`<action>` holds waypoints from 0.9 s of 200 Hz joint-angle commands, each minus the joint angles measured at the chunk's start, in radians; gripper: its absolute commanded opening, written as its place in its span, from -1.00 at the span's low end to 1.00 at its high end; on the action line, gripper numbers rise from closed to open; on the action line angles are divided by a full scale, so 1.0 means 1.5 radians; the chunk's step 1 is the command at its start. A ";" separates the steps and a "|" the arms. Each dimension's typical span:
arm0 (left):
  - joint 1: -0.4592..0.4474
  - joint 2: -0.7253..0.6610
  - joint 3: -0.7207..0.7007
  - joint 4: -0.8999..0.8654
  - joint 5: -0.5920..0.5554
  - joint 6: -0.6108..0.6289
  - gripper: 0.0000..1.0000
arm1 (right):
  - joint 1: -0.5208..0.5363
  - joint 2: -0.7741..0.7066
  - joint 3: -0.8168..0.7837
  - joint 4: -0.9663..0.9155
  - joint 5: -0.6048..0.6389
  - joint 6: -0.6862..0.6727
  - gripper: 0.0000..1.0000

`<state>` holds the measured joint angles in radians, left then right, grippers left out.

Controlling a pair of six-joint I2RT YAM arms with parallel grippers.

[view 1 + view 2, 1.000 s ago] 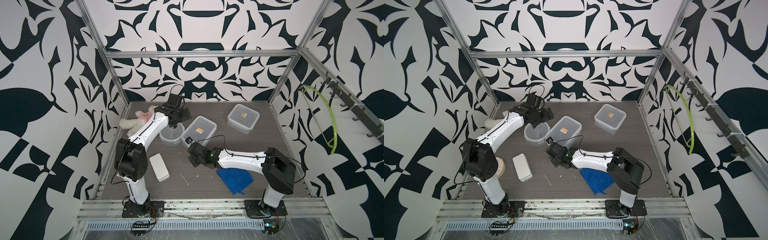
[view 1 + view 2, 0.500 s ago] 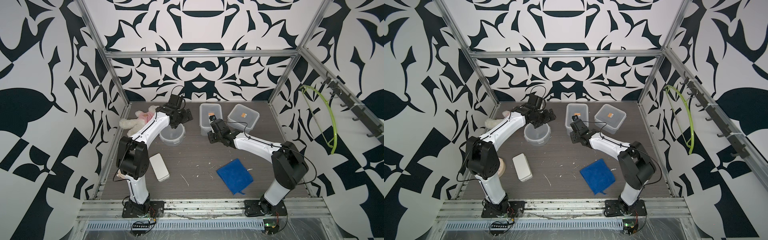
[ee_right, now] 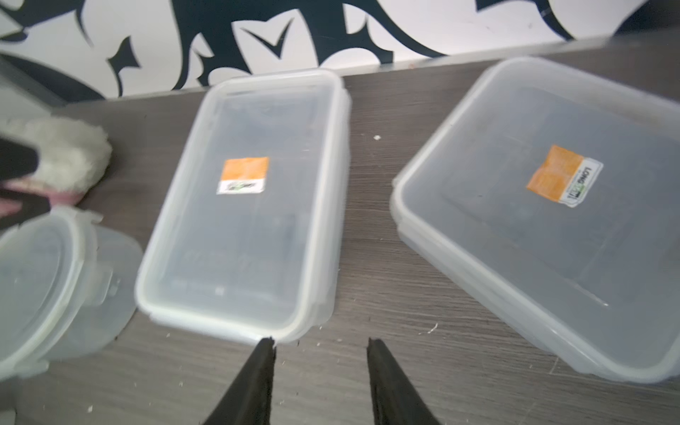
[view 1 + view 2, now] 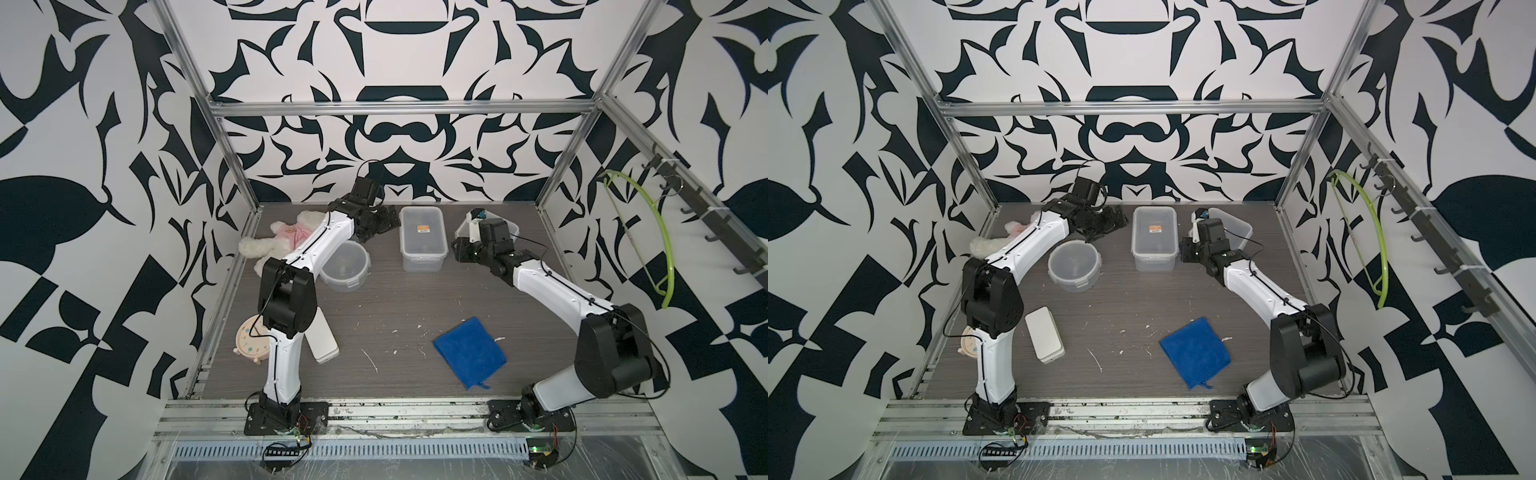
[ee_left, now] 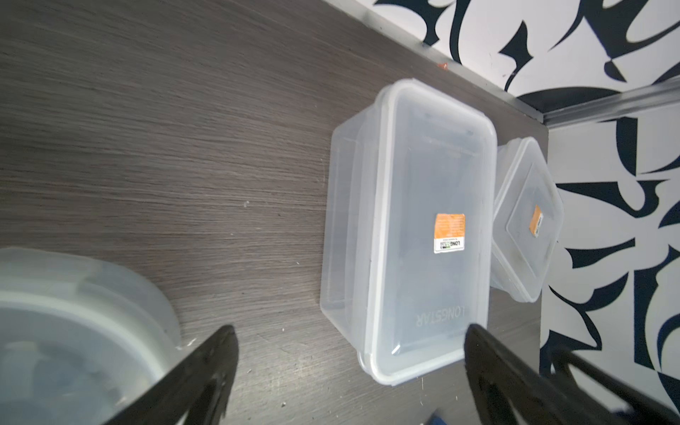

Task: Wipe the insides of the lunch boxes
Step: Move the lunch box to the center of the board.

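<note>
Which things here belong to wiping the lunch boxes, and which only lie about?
For the job: round clear plastic box, long clear rectangular box, squarer clear rectangular box, blue cloth.
Lying about: flat white case, white plush toy, pale clock.

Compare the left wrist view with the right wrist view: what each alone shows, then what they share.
Left wrist only: readable raised lettering on the lid of the long box, and the table corner beyond the square box. Right wrist only: a plush toy. Both: the round box, long box and square box, with orange stickers on the two angular lids.
</note>
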<state>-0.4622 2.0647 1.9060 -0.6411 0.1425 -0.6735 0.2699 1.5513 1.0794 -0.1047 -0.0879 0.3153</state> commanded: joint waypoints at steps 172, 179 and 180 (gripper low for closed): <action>-0.009 0.082 0.150 -0.067 0.036 0.013 0.88 | 0.003 0.131 -0.002 0.110 -0.197 0.078 0.04; -0.012 0.086 0.153 -0.063 0.044 0.011 0.87 | -0.003 0.128 -0.004 0.119 -0.201 0.081 0.04; -0.012 0.086 0.152 -0.063 0.044 0.011 0.87 | -0.004 0.127 -0.004 0.120 -0.202 0.080 0.04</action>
<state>-0.4721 2.1616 2.1014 -0.7181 0.1566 -0.6586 0.2951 1.7966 1.0775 0.0097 -0.3992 0.4534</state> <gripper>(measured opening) 0.945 0.521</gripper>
